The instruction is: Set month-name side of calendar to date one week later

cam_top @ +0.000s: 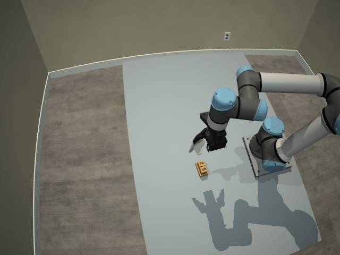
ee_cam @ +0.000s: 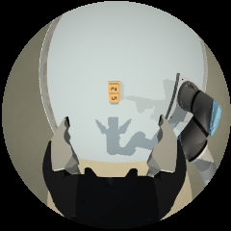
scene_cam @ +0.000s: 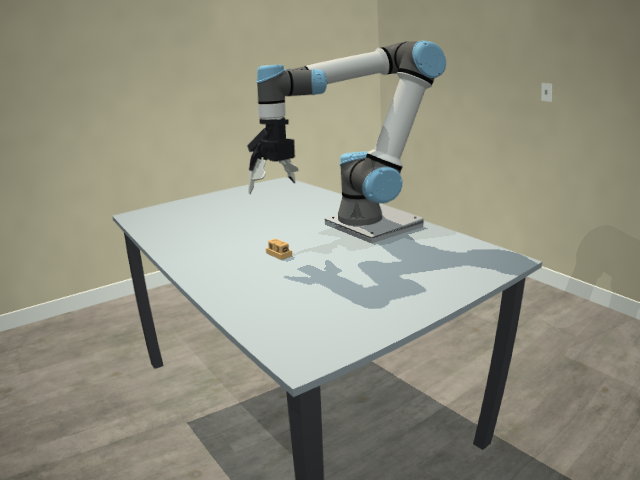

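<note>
A small orange block calendar (cam_top: 201, 168) sits on the grey table, a tray holding two cubes side by side. Their top faces show a 2 (cam_top: 202, 163) and a 5 (cam_top: 203, 169). It also shows in the exterior view (scene_cam: 279, 249) and in the wrist view (ee_cam: 114, 91). The side with the month's name is too small to read. My gripper (cam_top: 198, 146) hangs high above the table, well clear of the calendar. It is open wide and empty, as the exterior view (scene_cam: 269, 176) and the wrist view (ee_cam: 115, 140) show.
The arm's base plate (cam_top: 265, 159) is bolted to the table to the right of the calendar. The arm's shadow (cam_top: 233, 217) falls on the table in front of the calendar. The table edges (scene_cam: 206, 310) drop to the floor.
</note>
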`<state>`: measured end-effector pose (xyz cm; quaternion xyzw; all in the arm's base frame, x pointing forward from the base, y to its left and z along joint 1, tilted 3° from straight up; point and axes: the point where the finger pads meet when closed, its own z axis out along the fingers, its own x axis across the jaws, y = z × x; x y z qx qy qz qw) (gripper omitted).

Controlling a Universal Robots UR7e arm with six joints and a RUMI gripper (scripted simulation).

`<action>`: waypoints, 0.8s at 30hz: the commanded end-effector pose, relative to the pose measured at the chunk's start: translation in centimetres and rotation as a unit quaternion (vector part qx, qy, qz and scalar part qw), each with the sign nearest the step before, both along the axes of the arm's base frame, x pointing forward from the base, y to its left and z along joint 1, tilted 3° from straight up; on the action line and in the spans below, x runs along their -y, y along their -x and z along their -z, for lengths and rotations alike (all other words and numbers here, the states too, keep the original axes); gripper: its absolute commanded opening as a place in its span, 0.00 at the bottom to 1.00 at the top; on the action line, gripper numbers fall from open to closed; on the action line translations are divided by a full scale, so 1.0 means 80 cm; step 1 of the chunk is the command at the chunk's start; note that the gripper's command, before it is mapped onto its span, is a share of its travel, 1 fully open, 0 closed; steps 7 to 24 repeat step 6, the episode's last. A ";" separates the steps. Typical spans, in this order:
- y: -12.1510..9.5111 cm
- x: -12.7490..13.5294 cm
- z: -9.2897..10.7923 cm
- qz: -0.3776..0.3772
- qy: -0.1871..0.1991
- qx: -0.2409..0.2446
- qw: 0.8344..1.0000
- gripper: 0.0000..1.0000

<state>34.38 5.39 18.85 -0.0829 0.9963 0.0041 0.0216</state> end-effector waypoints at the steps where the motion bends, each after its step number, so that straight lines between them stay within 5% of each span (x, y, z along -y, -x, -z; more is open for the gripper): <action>1: -0.002 0.001 -0.003 0.000 0.000 0.003 1.000 1.00; 24: -0.002 0.001 -0.003 0.000 0.000 0.003 1.000 1.00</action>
